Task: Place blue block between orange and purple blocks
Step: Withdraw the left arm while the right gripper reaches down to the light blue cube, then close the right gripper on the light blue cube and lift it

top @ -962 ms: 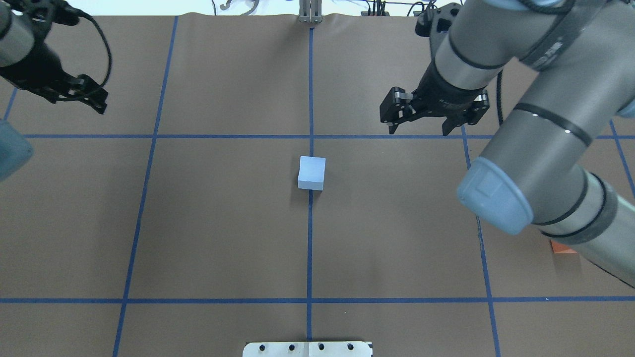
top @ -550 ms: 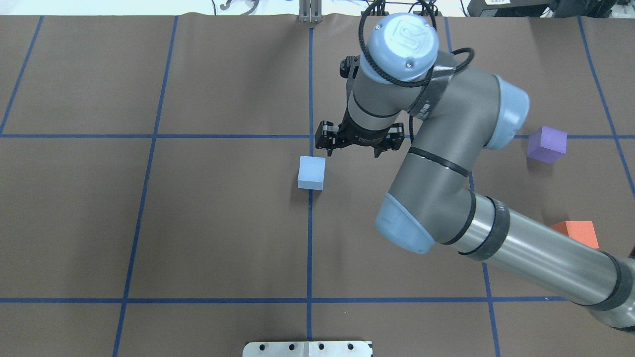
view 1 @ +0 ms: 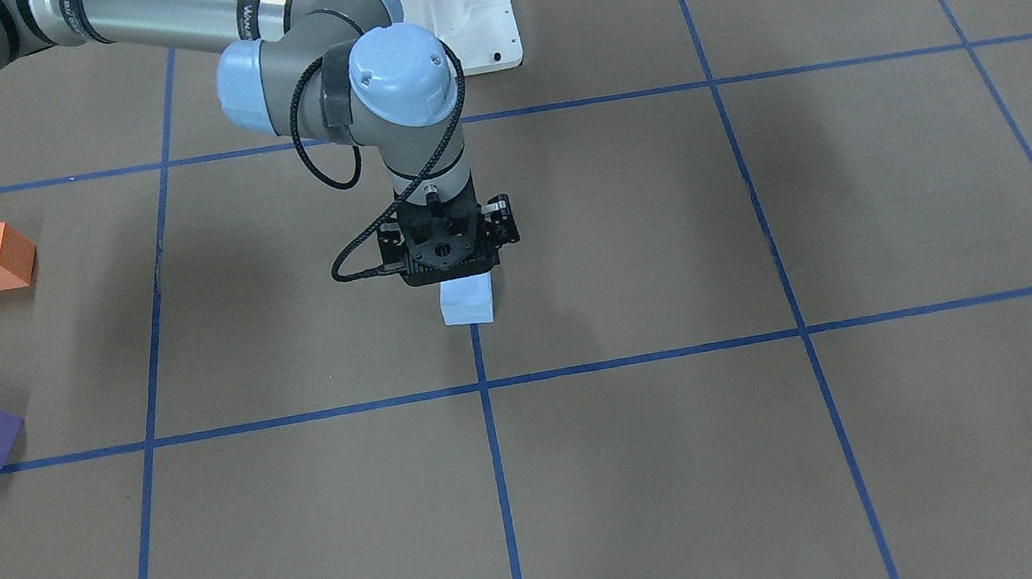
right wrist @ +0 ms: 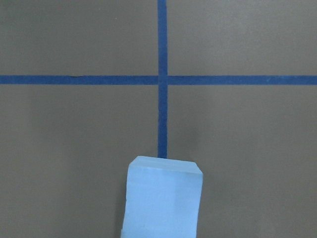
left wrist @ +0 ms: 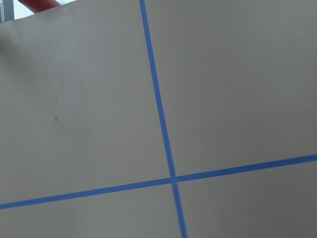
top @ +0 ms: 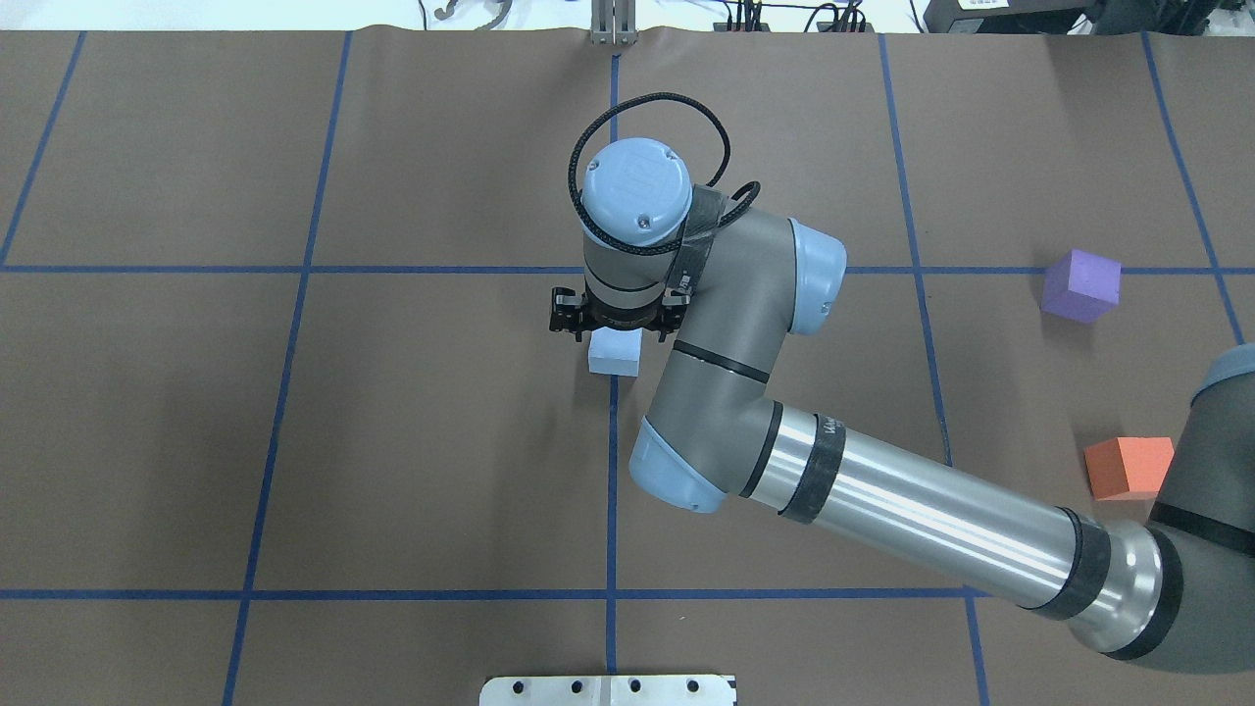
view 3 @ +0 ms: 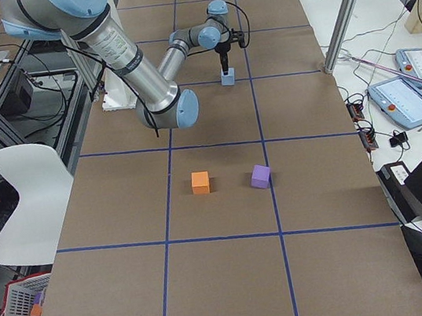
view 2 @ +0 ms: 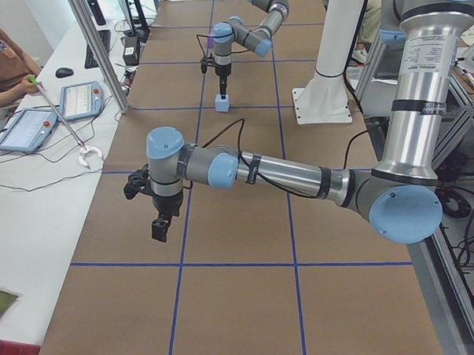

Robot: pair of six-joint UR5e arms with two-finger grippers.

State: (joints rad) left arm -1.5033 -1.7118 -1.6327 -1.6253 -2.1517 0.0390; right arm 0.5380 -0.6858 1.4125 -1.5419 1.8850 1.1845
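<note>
Right hand (view 1: 453, 273): at mid-desk, pointing straight down over the blue block. Its finger links splay wide in the overhead view, so it stands open. The fingertips do not touch the block, but I cannot tell whether they are still above it.

Blue block (top: 614, 355): flat on the desk at its middle, on the centre tape line and just near of a tape crossing. Its far part is hidden under the right hand. In the right wrist view it fills the low centre (right wrist: 162, 198) with no finger on it.

Orange block (top: 1128, 466): on the desk's right side, well apart from the blue block and nearer the robot than the purple one.

Purple block (top: 1080, 284): also on the right side, farther out than the orange block and apart from it, turned a little askew and touching a cross tape line.

Left hand (view 2: 159, 228): above the desk well to the left, pointing down, with nothing seen under it but tape. It shows only in the side view, and it is wide open.

Desk (top: 392, 441): brown paper cover with a grid of blue tape (left wrist: 158, 99).
</note>
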